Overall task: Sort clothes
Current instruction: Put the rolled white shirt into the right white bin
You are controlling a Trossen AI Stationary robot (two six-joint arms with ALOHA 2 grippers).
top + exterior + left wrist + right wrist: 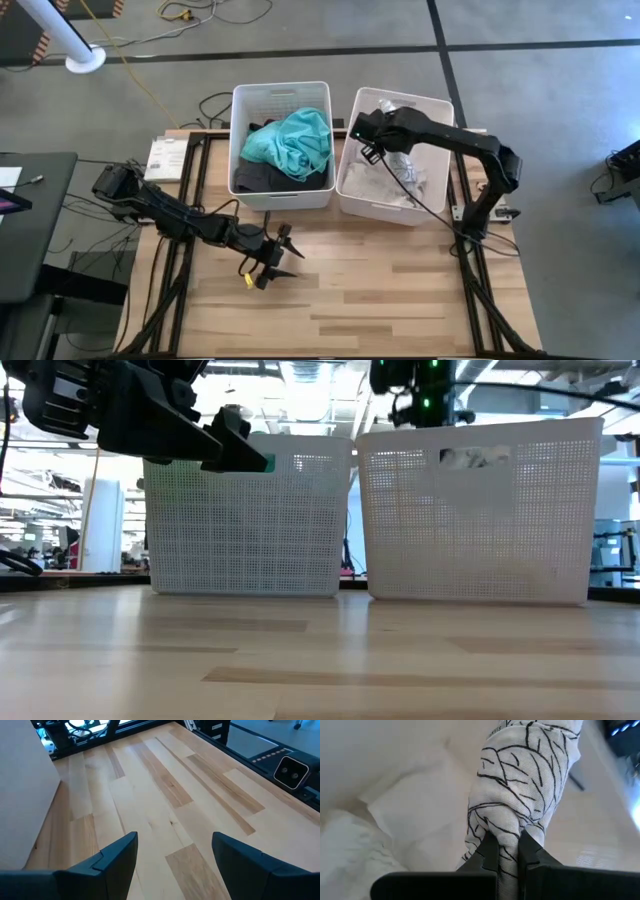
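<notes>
My right gripper (504,840) is above the right white bin (347,190), shut on a white garment with a dark line pattern (525,775), which also shows over that bin (405,168). White clothes (355,845) lie in the bin under it. The left white bin (240,100) holds a teal garment (295,140) on top of dark clothes (258,178). My left gripper (285,255) is open above the bare wooden table (150,785), in front of the left bin, with nothing between its fingers. My right gripper pinches a bunched fold of the patterned garment (505,832) between its two fingers. The fingers slant down from above. The garment hangs past the fingertips over the clothes in the right bin; whether its lower end rests on them I cannot tell.
The two mesh bins (250,520) (480,510) stand side by side at the table's far edge. In front of them lies open wooden tabletop (400,290). A white paper (165,157) lies at the far left corner.
</notes>
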